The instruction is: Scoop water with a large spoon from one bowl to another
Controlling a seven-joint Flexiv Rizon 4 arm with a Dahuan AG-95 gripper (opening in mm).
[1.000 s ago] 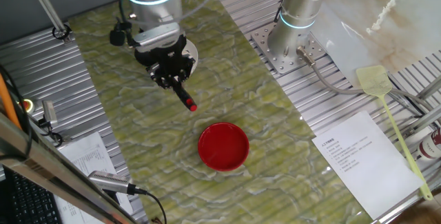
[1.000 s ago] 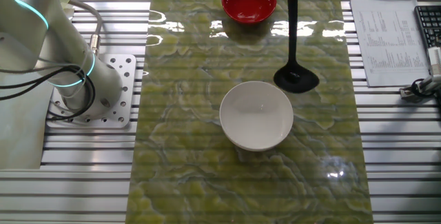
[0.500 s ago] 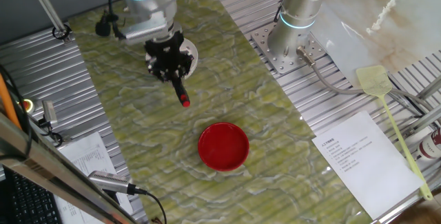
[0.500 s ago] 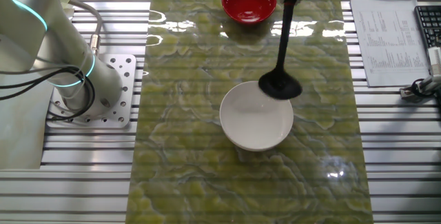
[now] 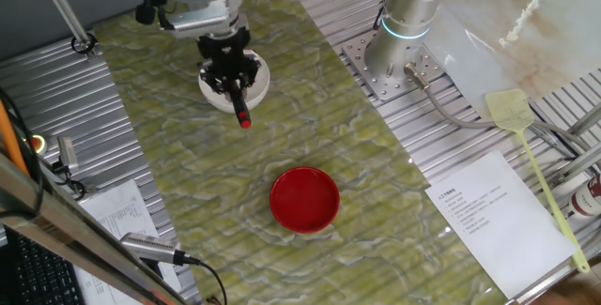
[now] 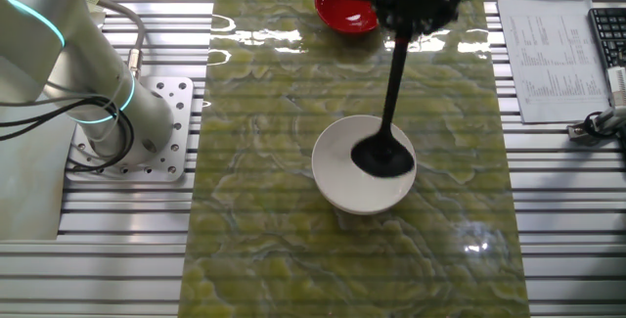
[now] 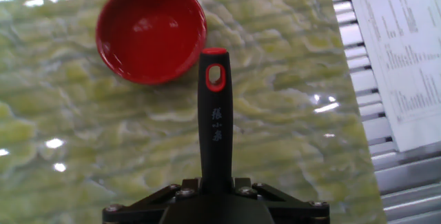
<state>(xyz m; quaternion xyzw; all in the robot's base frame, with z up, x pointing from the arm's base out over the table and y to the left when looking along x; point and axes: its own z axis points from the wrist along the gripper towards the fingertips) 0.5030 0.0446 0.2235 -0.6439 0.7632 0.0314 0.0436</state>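
Observation:
My gripper point(image 5: 230, 66) is shut on the handle of the black ladle point(image 6: 391, 93). The ladle's round scoop point(image 6: 381, 157) sits inside the white bowl point(image 6: 337, 176), seen in the other fixed view. In one fixed view the white bowl point(image 5: 258, 78) is mostly hidden under the gripper, and the ladle's red tip point(image 5: 245, 123) points toward the red bowl point(image 5: 304, 199). The hand view shows the ladle handle point(image 7: 214, 127) rising from the gripper point(image 7: 215, 191), with the red bowl point(image 7: 151, 31) beyond it. The red bowl point(image 6: 344, 7) is partly hidden by the gripper point(image 6: 421, 0) in the other fixed view.
The robot base point(image 6: 108, 113) stands on a metal plate left of the green mat. Printed paper sheets point(image 5: 493, 216) and a yellow fly swatter point(image 5: 531, 150) lie on the slatted table to the right. A keyboard point(image 6: 608, 34) lies at the table edge.
The gripper has carried the ladle sideways from beside the white bowl to over it. The scoop has gone from the mat, over the rim, down into the white bowl.

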